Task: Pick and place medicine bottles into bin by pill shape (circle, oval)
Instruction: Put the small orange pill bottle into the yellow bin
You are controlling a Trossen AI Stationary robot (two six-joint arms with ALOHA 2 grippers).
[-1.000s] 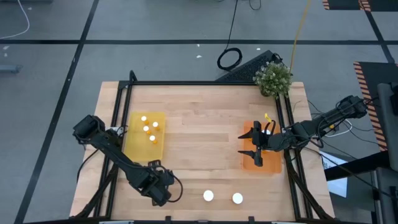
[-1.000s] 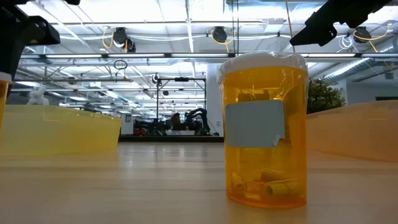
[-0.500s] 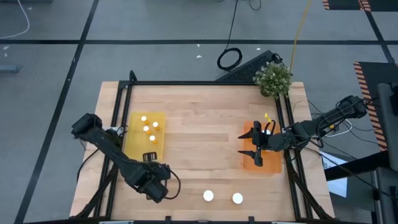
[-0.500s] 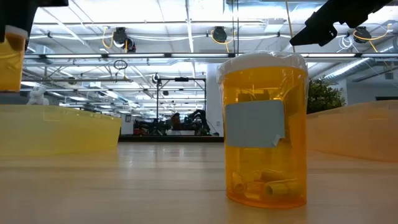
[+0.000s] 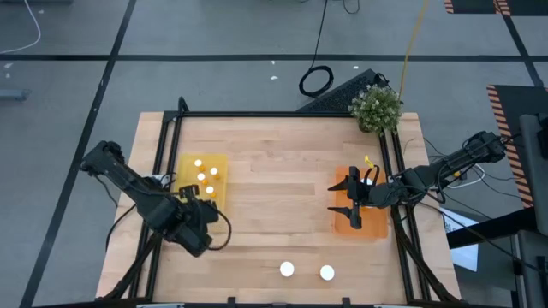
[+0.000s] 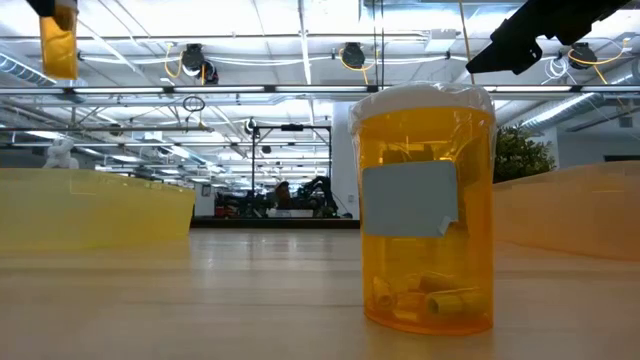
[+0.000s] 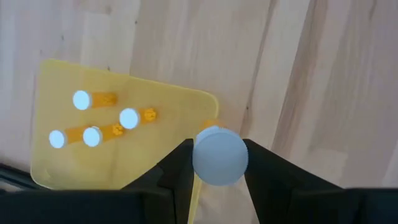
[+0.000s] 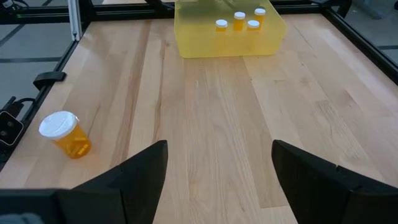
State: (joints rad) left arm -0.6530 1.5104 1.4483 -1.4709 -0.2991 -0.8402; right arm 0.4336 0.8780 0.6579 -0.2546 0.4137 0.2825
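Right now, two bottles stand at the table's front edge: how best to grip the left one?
Come straight down on the left bottle and grip its round side just under the white cap: it stands upright. Close front-to-back, probably, since the other bottle stands apart on its right. The left end effector is shut on a carried bottle.

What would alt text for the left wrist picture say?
Two dark fingers grip a white-capped medicine bottle above the corner of a yellow bin, which holds four more bottles, on a wooden table.
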